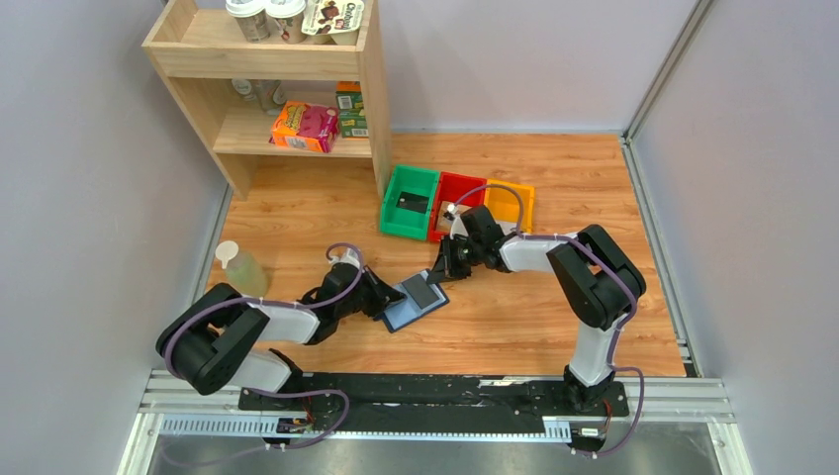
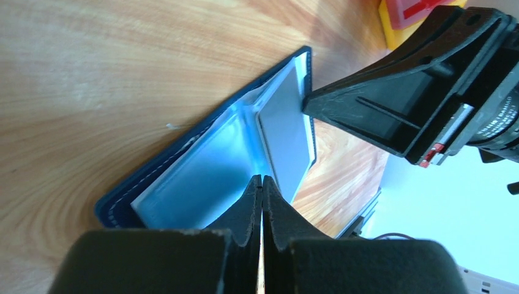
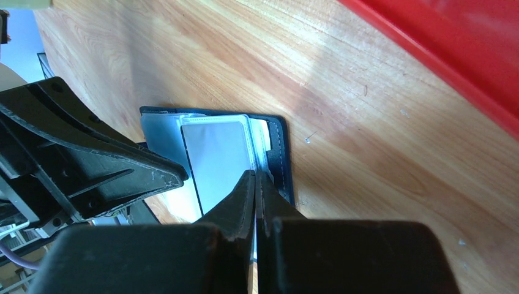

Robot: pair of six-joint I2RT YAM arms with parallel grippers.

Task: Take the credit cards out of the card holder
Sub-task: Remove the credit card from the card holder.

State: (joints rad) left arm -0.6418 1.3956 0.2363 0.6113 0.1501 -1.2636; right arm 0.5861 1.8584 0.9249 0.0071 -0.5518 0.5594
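Observation:
The card holder lies open on the wooden table between both arms, dark navy outside with blue-grey pockets. A silver-grey credit card sits in its right-hand pocket. My left gripper reaches in from the near-left, shut on the holder's inner leaf at the fold. My right gripper comes from the far right, its tips shut on that card's outer edge. Each gripper shows in the other's wrist view.
Green, red and yellow bins stand in a row just behind the right gripper; the green one holds a dark flat thing. A wooden shelf stands at the back left, and a bottle beside the left arm.

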